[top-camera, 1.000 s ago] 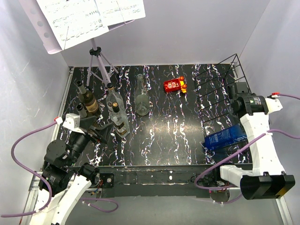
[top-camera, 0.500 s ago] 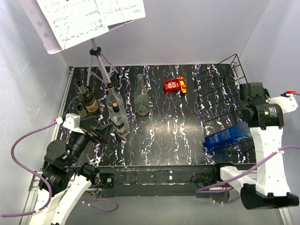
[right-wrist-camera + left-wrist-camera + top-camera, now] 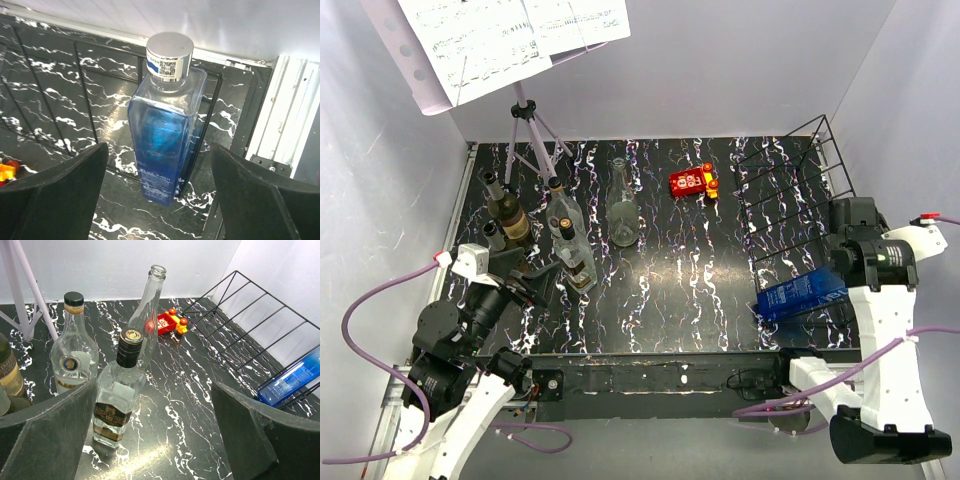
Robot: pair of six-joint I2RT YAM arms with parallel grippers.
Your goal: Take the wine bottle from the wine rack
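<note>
On your right, the wine rack (image 3: 790, 190) runs from the far edge of the table (image 3: 670, 300) toward the near edge. The wine bottle (image 3: 802, 293) lies in the rack's nearest slot, cap end toward the right wall. A toy (image 3: 692, 182) sits just left of the rack's far end. Left of centre stands a tall bottle (image 3: 624, 210). A cluster of upright bottles (image 3: 510, 218) stands left of it. Behind them, in the far-left corner, is a music stand (image 3: 527, 125).
</note>
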